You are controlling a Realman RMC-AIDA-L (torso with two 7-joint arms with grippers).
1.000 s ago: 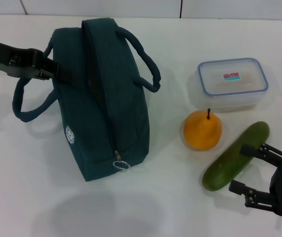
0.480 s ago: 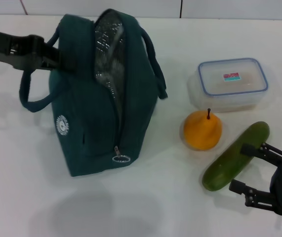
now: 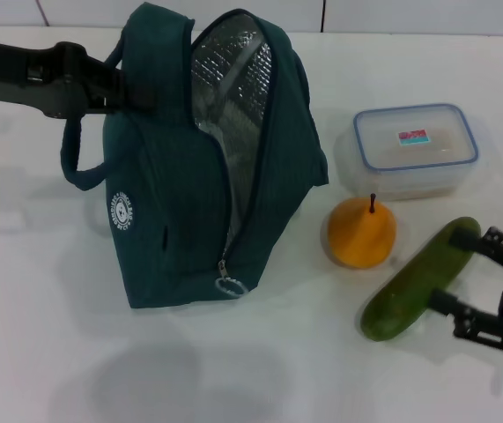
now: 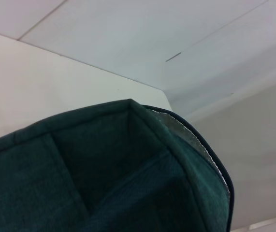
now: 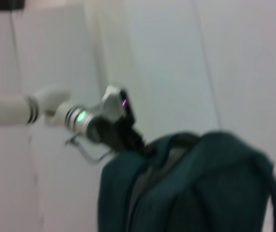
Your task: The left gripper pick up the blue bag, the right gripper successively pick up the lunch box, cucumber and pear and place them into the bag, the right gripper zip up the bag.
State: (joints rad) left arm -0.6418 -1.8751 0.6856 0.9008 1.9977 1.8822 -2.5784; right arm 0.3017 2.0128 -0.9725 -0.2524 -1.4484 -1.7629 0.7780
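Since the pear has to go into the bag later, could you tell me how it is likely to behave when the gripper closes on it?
The pear looks round and smooth, so it may roll or slip from a two-fingered pinch. It stands stem-up beside the cucumber, which could be nudged. The right gripper is open by the cucumber's far end.

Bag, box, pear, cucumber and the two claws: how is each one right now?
Bag: upright, unzipped, foil lining showing.
Lunch box: lid on, on the table.
Pear: standing, stem up.
Cucumber: lying flat.
Left end effector: at the bag's top edge, gripping it.
Right end effector: open, beside the cucumber.
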